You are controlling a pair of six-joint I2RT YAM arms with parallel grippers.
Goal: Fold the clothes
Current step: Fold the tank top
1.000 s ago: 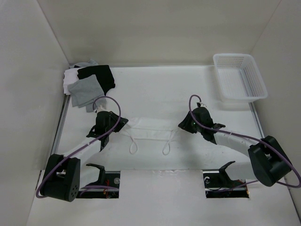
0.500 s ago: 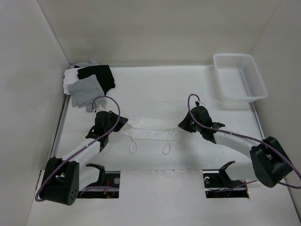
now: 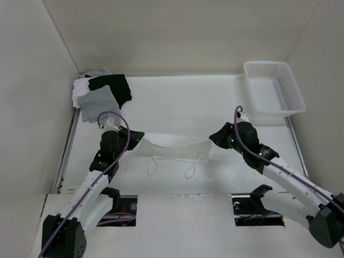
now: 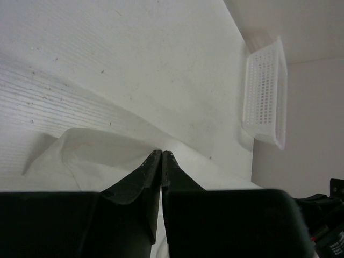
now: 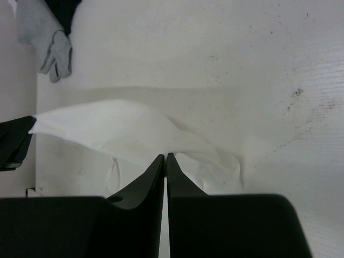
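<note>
The left end effector (image 3: 134, 143) is closed: in its wrist view the two dark fingers (image 4: 144, 173) meet at the tips, with only a thin line between them, and they pinch the left end of the white garment (image 3: 172, 150). The right end effector (image 3: 213, 140) is also closed, and its fingers (image 5: 148, 180) press together on the right end of the same garment.

Between both end effectors the garment spans as a narrow band. Its upper edge is lifted and sags a little in the middle, and the lower part lies on the desk (image 3: 177, 107). Two strap loops (image 3: 153, 165) hang from the lower edge toward the arm bases and rest flat.

Beyond the left end effector, in the far corner, lies a heap of grey, black and white garments, well apart from the held one. Beyond the right end effector, near the far right edge, stands a basket (image 3: 274, 88).

The white fabric is thin and soft, with gentle folds. The basket is white plastic with a fine mesh wall. The desk surface is white with small dark specks.
</note>
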